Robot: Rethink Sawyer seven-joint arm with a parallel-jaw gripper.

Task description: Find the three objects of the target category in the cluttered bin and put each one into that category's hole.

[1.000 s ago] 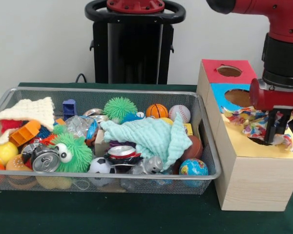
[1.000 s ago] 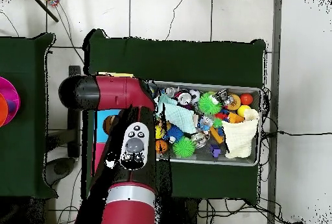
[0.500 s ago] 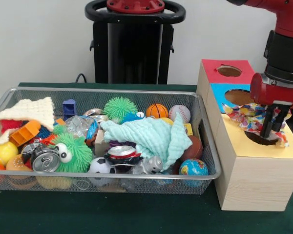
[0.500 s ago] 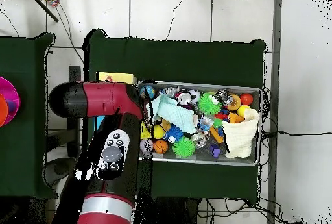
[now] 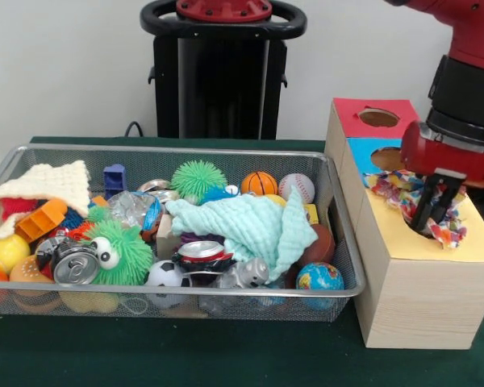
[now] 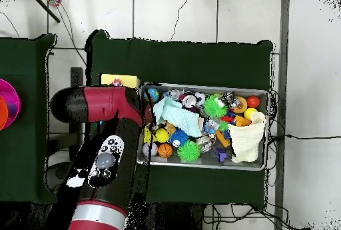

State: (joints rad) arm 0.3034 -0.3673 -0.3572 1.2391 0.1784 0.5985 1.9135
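Note:
A crumpled wrapper (image 5: 397, 190), printed red, blue, yellow and white, lies over the hole in the yellow top (image 5: 403, 242) of the pale wood box. It hides most of the hole. My gripper (image 5: 429, 219) reaches down into the wrapper at the hole and looks shut on it. The wire mesh bin (image 5: 177, 151) stands to the left of the box, full of toys; it also shows in the overhead view (image 6: 203, 85). In the overhead view the red arm (image 6: 100, 167) covers the gripper and most of the box.
Behind the yellow top are the blue-topped hole (image 5: 391, 159) and the red-topped hole (image 5: 379, 117). In the bin lie a mint cloth (image 5: 250, 226), a cream knitted cloth (image 5: 52, 185), green spiky balls (image 5: 198, 179), cans and small balls. The black pedestal (image 5: 222, 72) stands behind.
My gripper has moved left across the yellow top, and the wrapper has shifted left with it. The arm has swung in the overhead view. The bin's contents have not moved.

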